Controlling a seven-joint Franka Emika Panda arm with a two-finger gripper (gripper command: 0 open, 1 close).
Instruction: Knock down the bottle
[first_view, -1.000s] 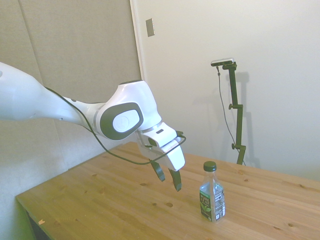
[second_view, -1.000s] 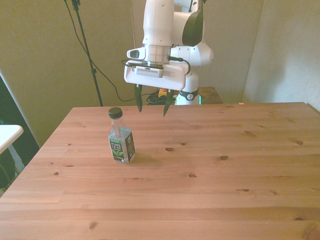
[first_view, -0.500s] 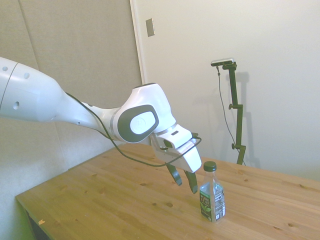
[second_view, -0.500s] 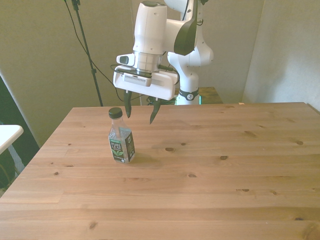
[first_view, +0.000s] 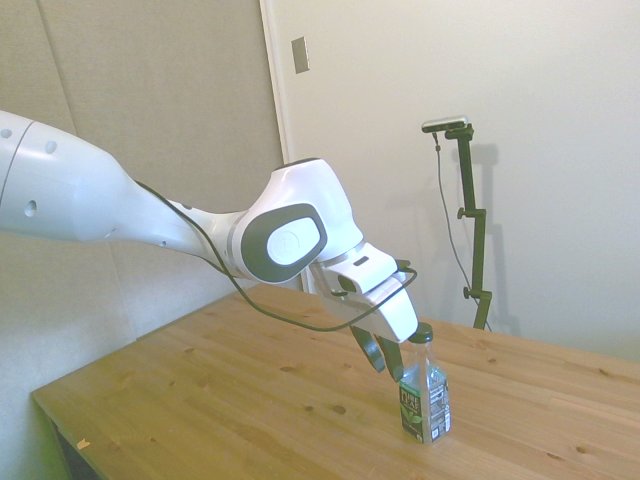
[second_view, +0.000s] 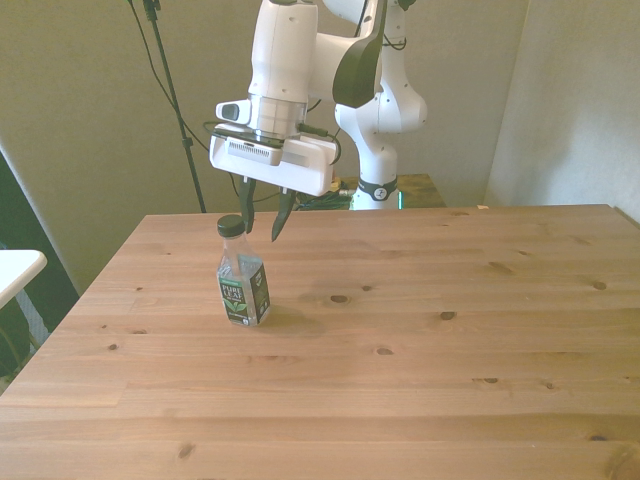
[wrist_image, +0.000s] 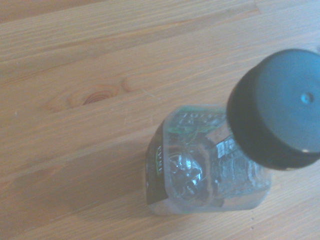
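So the bottle (second_view: 243, 280) is standing upright on the wooden table (second_view: 420, 370), over toward the front view's left, dark green cap (wrist_image: 277, 107) on top. Right behind it the gripper (second_view: 264, 222) hangs at cap height, fingers spread apart with nothing between them, one fingertip just beside the cap. Can't tell if it's actually touching. Further back the white arm (first_view: 120, 215) reaches in.

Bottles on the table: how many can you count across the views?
1. The bottle stands upright on the wooden table, toward the front view's left, with the tool right by its cap. No other shows in any view.
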